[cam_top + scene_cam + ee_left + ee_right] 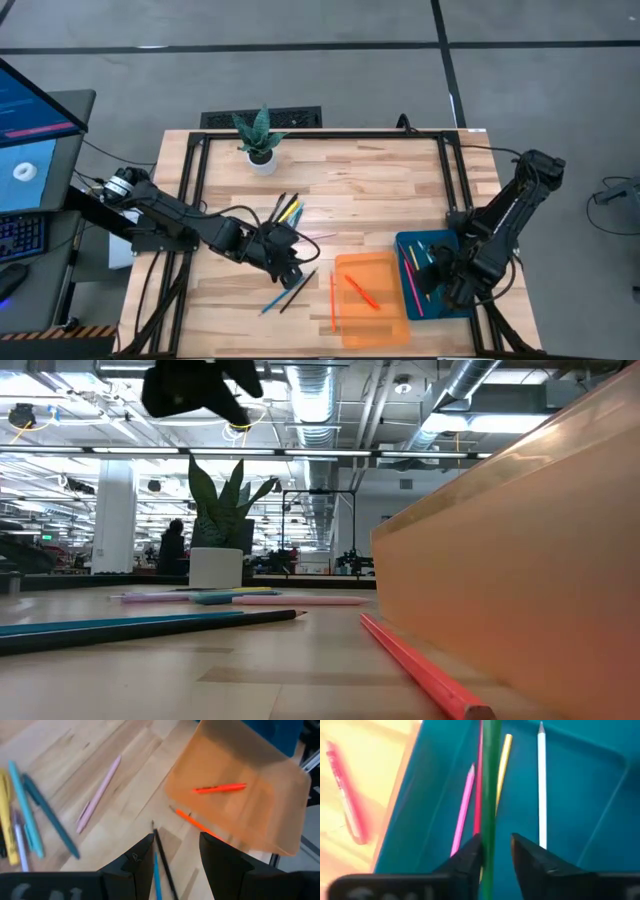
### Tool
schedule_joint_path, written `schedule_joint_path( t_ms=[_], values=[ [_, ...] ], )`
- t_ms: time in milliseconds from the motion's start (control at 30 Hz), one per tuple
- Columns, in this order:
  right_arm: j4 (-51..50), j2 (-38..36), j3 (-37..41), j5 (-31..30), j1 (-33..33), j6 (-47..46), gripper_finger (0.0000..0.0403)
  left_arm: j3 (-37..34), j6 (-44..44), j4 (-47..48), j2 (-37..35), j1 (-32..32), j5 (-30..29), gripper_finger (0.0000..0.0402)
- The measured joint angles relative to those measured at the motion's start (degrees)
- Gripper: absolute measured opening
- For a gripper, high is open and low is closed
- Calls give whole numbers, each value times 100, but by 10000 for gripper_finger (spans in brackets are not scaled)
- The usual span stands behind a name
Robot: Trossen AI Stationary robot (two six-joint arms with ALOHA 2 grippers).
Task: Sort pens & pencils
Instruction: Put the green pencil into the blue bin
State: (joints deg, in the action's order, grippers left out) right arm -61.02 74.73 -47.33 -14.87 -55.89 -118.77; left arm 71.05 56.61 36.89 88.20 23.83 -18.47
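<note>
I am holding my right gripper [495, 852] over the flat blue plastic tray [428, 243] at four o'clock on the table, fingers opening to release a thin green pencil [490, 785]. Below it pink [463, 807], yellow [503, 762] and white [542, 780] pencils are lying in the tray. My left gripper [176, 862] is hanging open above a black pencil [164, 860] and a blue pencil [157, 879] near table centre. An orange pen [220, 788] is lying in the translucent orange tray [280, 795]; an orange pencil [197, 824] is resting just outside its nine o'clock edge.

Two trays [372, 310] side by side, right of scattered pencils [288, 292].
</note>
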Motion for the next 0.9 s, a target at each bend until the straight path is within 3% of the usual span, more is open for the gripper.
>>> schedule_joint_path(
  t_ms=[200, 300, 700, 900],
  values=[
    [-49, -225, -2, -43, 104, 221, 224, -2, 928, 277, 0, 306, 116, 147],
    [-44, -312, -2, -175, 102, 224, 251, -2, 1228, 315, 0, 519, 189, 148],
    [-22, -397, -2, -150, 102, 379, 261, -2, 1886, 598, 0, 950, 126, 151],
    [128, -395, -2, 535, 80, 473, 261, -2, 1997, 576, 0, 1049, 198, 156]
  ],
)
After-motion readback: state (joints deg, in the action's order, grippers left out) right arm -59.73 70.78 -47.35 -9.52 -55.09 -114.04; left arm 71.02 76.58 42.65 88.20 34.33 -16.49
